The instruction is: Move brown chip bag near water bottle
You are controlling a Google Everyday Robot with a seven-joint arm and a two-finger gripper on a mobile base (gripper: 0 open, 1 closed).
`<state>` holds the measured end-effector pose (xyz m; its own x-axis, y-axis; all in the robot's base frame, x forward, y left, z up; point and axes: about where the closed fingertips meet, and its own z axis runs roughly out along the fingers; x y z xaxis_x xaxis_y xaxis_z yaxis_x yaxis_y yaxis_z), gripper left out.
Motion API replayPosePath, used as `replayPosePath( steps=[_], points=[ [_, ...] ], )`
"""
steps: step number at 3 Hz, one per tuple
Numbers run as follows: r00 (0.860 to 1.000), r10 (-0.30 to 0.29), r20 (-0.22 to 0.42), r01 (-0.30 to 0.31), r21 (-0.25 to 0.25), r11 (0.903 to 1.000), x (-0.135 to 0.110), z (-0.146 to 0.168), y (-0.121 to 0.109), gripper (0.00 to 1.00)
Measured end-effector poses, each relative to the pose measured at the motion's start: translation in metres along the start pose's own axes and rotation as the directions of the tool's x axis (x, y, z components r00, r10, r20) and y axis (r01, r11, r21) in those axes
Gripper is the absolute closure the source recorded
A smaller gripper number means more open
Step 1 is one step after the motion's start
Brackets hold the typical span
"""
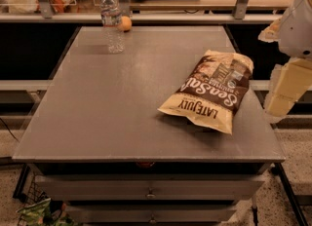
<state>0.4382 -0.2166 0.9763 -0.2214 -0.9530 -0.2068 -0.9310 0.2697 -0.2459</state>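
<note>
Brown chip bag (207, 91) — cream-and-brown, crinkly, lying flat | fingers (285, 91) beside it — opening unclear

Pincer (285, 93) at right; open tabletop (136, 98) between bag (209, 91), bottle (112, 21).

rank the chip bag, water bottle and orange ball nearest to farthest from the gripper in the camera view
The gripper hangs off the right edge of the table.
1. brown chip bag: right side of the table, just beside the gripper.
2. orange ball and water bottle: side by side at the far left corner, too close to call.
</note>
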Motion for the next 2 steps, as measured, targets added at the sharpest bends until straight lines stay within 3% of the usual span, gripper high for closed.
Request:
replayPosePath(
  steps=[1, 2],
  points=[
    [1.0, 0.0, 0.0, 0.0, 0.0, 1.0, 0.0, 0.0, 0.0, 0.0],
    [0.999, 0.031, 0.007, -0.032, 0.041, 0.9987, 0.0013, 0.0027, -0.0047, 0.0]
  ],
)
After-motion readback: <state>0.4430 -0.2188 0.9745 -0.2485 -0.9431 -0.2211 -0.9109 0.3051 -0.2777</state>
